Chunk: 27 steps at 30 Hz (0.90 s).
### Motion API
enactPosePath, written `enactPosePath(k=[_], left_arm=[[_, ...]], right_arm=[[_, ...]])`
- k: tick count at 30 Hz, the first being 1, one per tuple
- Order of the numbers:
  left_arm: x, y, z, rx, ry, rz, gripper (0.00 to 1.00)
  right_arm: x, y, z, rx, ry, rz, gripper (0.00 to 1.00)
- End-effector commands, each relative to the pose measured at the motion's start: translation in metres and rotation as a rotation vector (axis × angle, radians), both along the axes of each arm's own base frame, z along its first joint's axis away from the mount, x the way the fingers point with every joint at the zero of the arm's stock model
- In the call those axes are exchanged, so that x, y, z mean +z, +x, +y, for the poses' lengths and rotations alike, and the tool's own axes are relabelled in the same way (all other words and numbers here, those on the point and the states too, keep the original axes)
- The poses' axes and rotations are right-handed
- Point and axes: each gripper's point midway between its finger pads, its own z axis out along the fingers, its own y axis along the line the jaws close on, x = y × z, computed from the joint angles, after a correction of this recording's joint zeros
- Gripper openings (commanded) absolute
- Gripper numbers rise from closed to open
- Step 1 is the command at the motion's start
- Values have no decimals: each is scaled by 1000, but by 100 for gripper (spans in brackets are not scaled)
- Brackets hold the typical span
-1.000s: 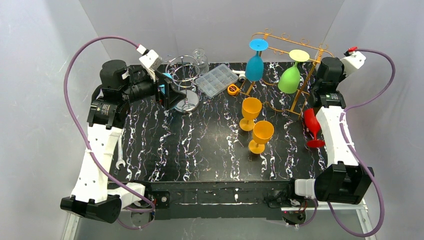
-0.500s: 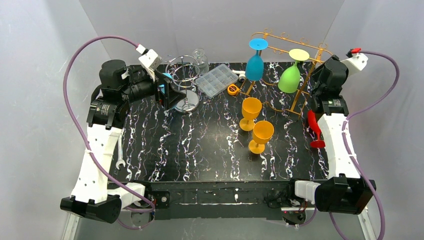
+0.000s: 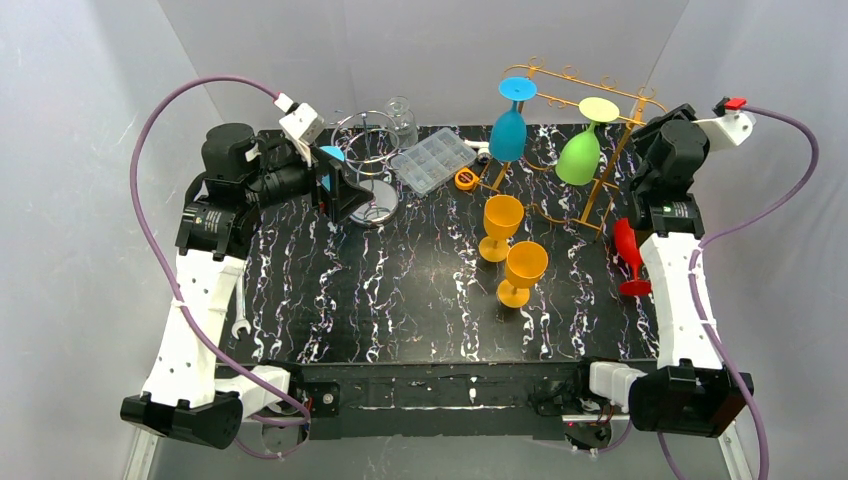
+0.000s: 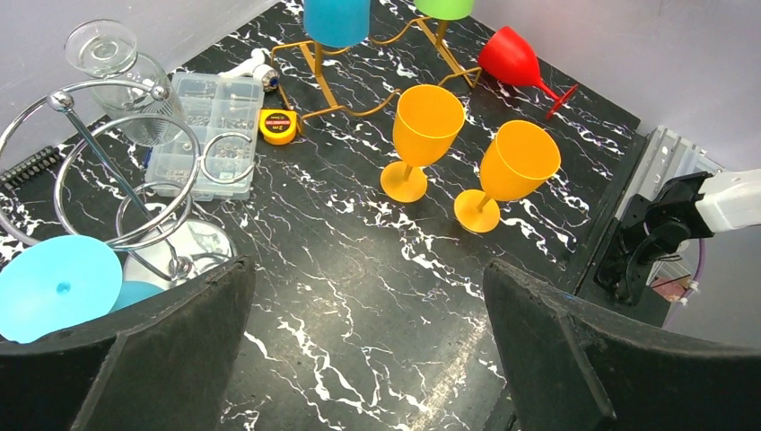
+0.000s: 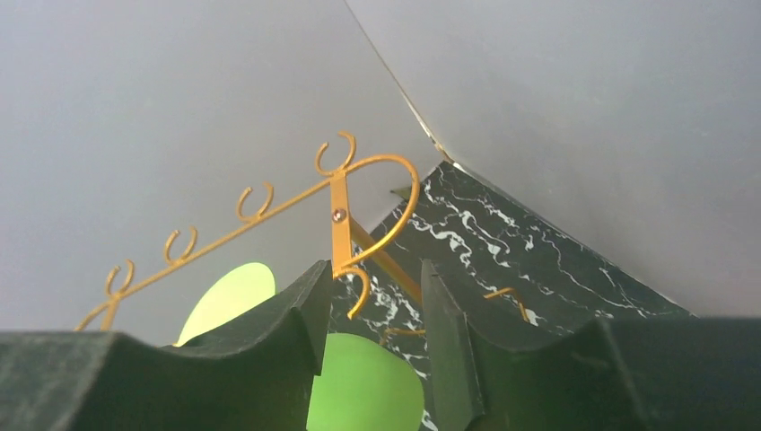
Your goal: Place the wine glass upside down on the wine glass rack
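The gold wire rack (image 3: 600,160) stands at the back right. A blue glass (image 3: 509,130) and a green glass (image 3: 579,155) hang upside down on it. Two orange glasses (image 3: 501,222) (image 3: 523,270) stand upright mid-table. A red glass (image 3: 625,250) lies by the right arm. My right gripper (image 3: 648,135) is near the rack's right end, its jaws slightly apart and empty; the right wrist view shows the rack (image 5: 341,206) and the green glass (image 5: 363,386). My left gripper (image 4: 368,359) is wide open and empty, with a light blue glass (image 4: 58,287) beside its left finger.
A silver ring stand (image 3: 368,150) and a clear glass (image 3: 400,118) are at the back left. A clear organizer box (image 3: 433,160) and a yellow tape measure (image 3: 465,179) lie beside them. A wrench (image 3: 241,326) lies at the left edge.
My right arm has moved up a little, still near the rack. The left arm has hardly moved. The glasses have not moved.
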Motion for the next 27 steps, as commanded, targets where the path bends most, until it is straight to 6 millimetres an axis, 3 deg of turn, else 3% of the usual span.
enactPosePath(k=[1, 7, 13, 14, 18, 22, 27], left_arm=[[13, -10, -4, -31, -25, -26, 98], [17, -7, -3, -27, -21, -42, 98], [15, -6, -2, -26, -5, -50, 98], [13, -5, -1, -19, -2, -46, 98], [10, -4, -1, -19, 0, -41, 98], [12, -4, -2, -19, -1, -46, 98], [16, -4, -2, -20, -1, -49, 98]], right_arm=[[34, 1, -11, -48, 76, -150, 49], [1, 22, -17, -27, 310, -152, 49], [-11, 33, -20, -12, 451, -204, 48], [-2, 32, -27, -21, 457, -271, 44], [-4, 35, -33, -33, 482, -283, 31], [-10, 36, -33, -30, 501, -287, 16], [-17, 39, -25, 11, 524, -281, 5]])
